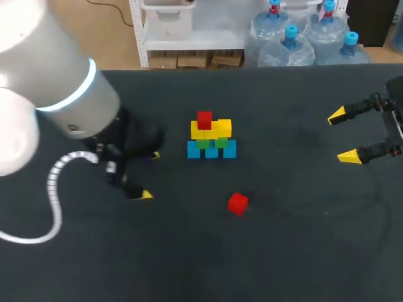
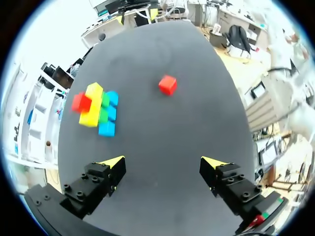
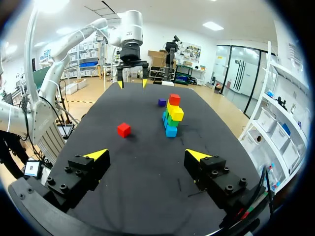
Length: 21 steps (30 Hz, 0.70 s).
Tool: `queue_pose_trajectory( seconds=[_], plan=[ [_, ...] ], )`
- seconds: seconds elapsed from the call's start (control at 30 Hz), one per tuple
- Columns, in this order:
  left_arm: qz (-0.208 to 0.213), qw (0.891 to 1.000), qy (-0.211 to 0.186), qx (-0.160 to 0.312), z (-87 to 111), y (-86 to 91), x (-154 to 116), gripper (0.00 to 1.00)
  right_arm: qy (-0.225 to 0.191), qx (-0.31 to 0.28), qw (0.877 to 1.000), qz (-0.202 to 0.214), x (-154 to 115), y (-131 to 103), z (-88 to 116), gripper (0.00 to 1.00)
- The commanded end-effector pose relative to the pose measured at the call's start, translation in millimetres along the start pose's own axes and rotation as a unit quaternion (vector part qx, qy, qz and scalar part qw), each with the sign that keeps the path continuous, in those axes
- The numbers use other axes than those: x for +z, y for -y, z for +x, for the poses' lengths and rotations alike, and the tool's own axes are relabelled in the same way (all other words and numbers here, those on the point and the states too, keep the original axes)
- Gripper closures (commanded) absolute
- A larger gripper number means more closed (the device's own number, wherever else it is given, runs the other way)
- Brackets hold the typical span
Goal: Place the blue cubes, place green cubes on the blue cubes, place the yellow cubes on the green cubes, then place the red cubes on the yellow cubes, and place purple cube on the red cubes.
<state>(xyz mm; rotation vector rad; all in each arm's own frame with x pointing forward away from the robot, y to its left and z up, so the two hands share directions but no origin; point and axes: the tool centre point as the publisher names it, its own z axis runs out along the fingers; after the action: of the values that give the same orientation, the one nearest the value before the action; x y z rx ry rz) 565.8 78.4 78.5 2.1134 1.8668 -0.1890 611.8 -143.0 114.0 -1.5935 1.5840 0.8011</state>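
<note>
Dark counter [image 1: 283,251] carries our stack at its middle: blue cubes [image 1: 211,150] at the base, green cubes [image 1: 211,143], yellow cubes [image 1: 211,129], then one red cube [image 1: 204,119] on top. A second red cube [image 1: 238,203] lies apart. We see a purple cube [image 3: 162,102] near our left claw [image 2: 162,161], which gapes wide and empty, as does our right claw [image 3: 146,154].

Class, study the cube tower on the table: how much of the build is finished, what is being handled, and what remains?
Done: blue cubes in a row, green cubes on them, yellow cubes above, one stacked red cube on top. In hand: nothing; left gripper and right gripper are open and empty. Left: the loose red cube on the table, then the purple cube near the left gripper.
</note>
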Motion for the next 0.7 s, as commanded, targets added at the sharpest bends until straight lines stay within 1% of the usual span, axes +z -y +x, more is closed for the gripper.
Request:
queue_pose_trajectory(
  seconds=[0.03, 0.07, 0.13, 0.17, 0.23, 0.37, 0.43, 0.5, 0.7],
  plan=[
    [0.002, 0.999, 0.033, 0.024, 30.2, 2.6, -15, 0.00, 0.000, 0.000, 1.000, 0.000, 1, 0, 0, 0.00],
    [0.002, 0.999, 0.037, 0.028, 34.6, 1.4, -16, 0.00, 0.000, 0.000, 1.000, 0.000, 1, 0, 0, 0.00],
    [0.003, 0.997, 0.065, 0.031, 43.0, -1.2, -20, 0.00, 0.000, 0.000, 1.000, 0.000, 1, 0, 0, 0.00],
    [0.002, 0.997, 0.072, 0.033, 47.0, -2.3, -22, 0.00, 0.000, 0.000, 1.000, 0.000, 1, 0, 0, 0.00],
    [0.000, 0.997, 0.070, 0.033, 53.2, -4.1, -24, 0.00, 0.000, 0.000, 1.000, 0.000, 1, 0, 0, 0.00],
    [-0.002, 0.996, 0.093, 0.016, 64.4, -6.5, -26, 0.00, 0.000, 0.000, 1.000, 0.000, 1, 0, 0, 0.00],
    [-0.003, 0.996, 0.091, 0.011, 69.1, -7.9, -25, 0.00, 0.000, 0.000, 1.000, 0.000, 1, 0, 0, 0.00],
    [-0.006, 0.995, 0.101, 0.004, 72.4, -9.1, -26, 0.00, 0.000, 0.000, 1.000, 0.000, 1, 0, 0, 0.00],
    [-0.020, 0.994, 0.106, -0.024, 80.7, -14.9, -29, 0.00, 0.000, 0.000, 1.000, 0.000, 1, 0, 0, 0.00]
  ],
)
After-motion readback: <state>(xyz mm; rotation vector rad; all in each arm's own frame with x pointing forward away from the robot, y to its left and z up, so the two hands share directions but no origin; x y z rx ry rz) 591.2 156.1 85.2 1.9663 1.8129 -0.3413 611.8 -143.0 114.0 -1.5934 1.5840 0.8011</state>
